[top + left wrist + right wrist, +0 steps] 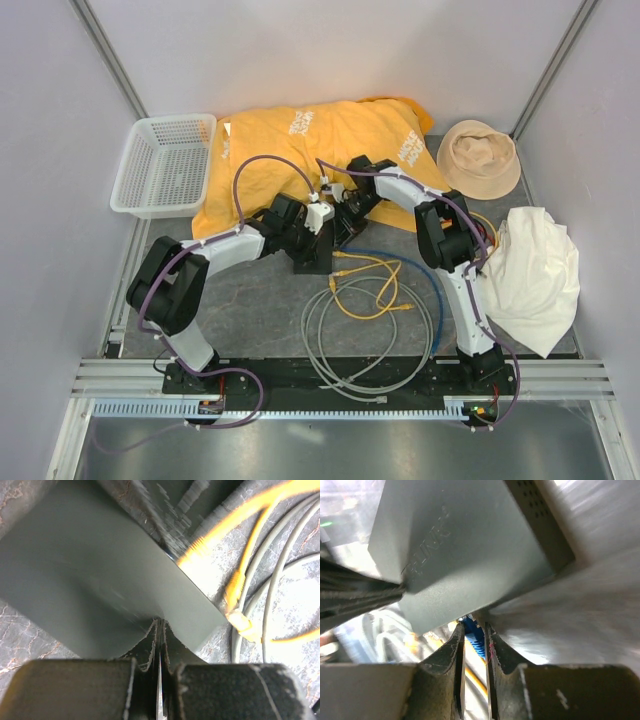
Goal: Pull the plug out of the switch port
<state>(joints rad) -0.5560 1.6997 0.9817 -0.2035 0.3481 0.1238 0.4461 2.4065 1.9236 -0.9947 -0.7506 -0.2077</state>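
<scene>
Now: switch [312,255], dark box, mid-table [250,310] between both arms, just beside edge of orange cloth [300,150]. Left gripper [160,622] fully closed, nothing between fingers, tips on switch's flat grey top near its edge. Right gripper [474,630] clamped on blue plug [474,642]; plug fills narrow gap between its 2 fingers, right at switch's edge. Cannot tell whether plug sits in port. Blue cable [420,275] curves off rightward. Yellow cable [365,290] and grey cable [370,350] lie coiled, loose, nearer arm bases.
</scene>
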